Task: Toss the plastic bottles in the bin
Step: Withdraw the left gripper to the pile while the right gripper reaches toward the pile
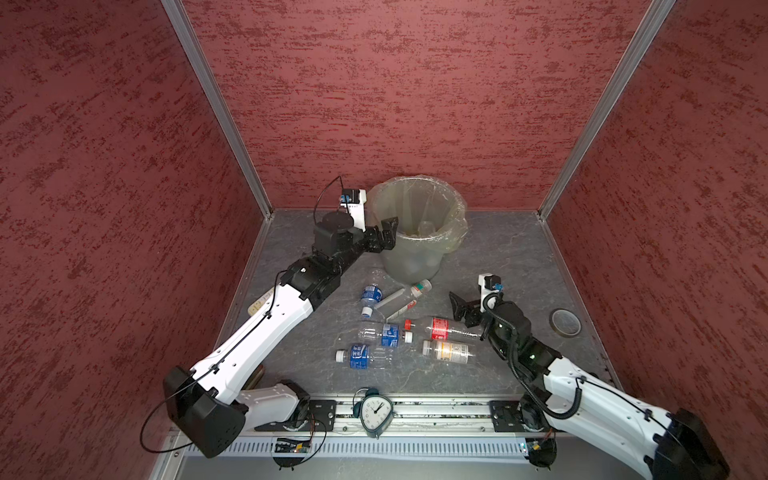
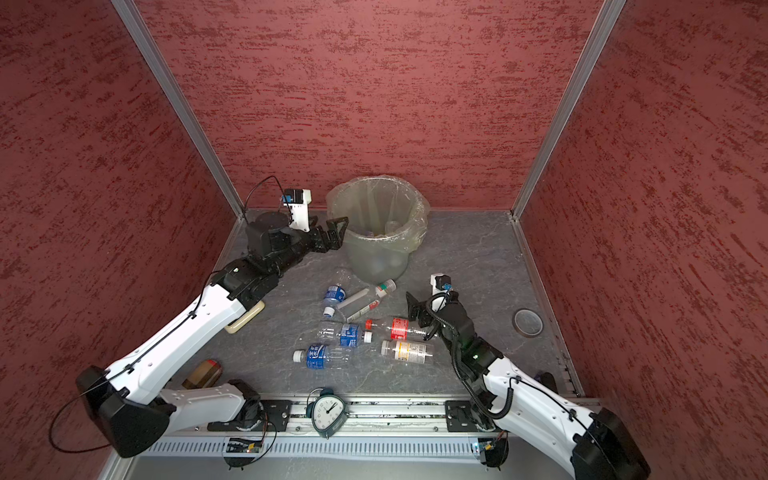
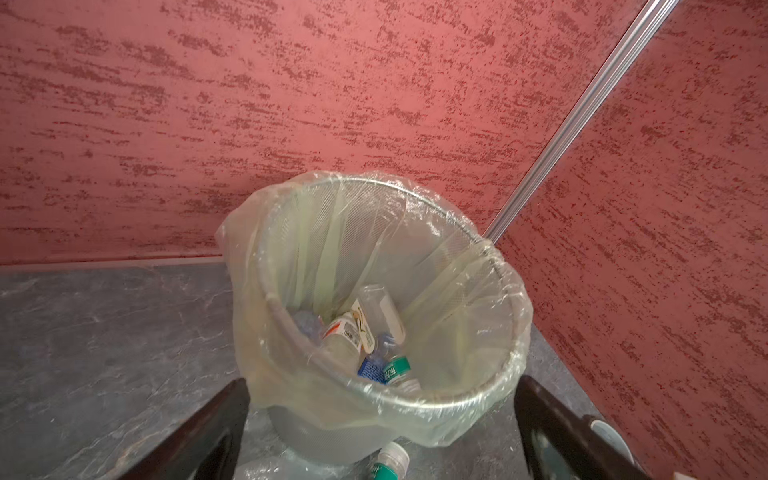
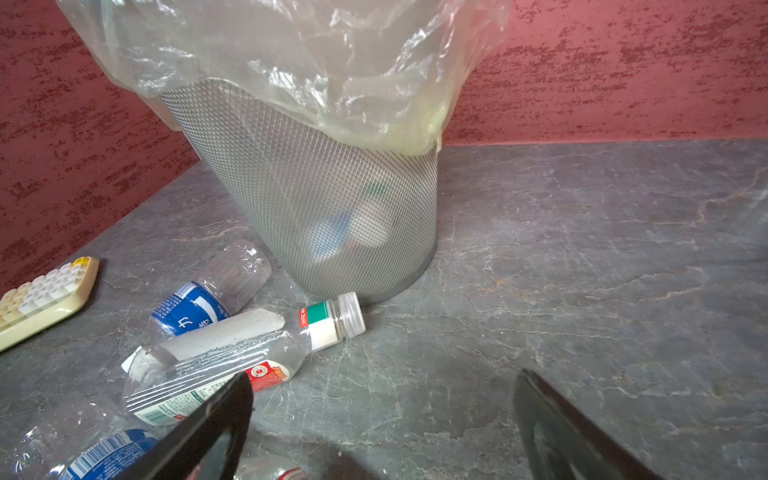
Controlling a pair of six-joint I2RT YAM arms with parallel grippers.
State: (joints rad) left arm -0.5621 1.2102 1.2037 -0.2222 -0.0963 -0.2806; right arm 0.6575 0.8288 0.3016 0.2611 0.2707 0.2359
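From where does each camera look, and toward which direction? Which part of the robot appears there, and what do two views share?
Both top views: high at the front, looking down toward the back wall; both arms, left gripper at the bin, right gripper near loose bottles.
Left wrist: above the bin's rim, looking down into it at bottles inside; two fingers.
Right wrist: low over the table, facing the bin's mesh wall; two fingers.
Shared: both wrist views show the green-banded bottle at the bin's foot.
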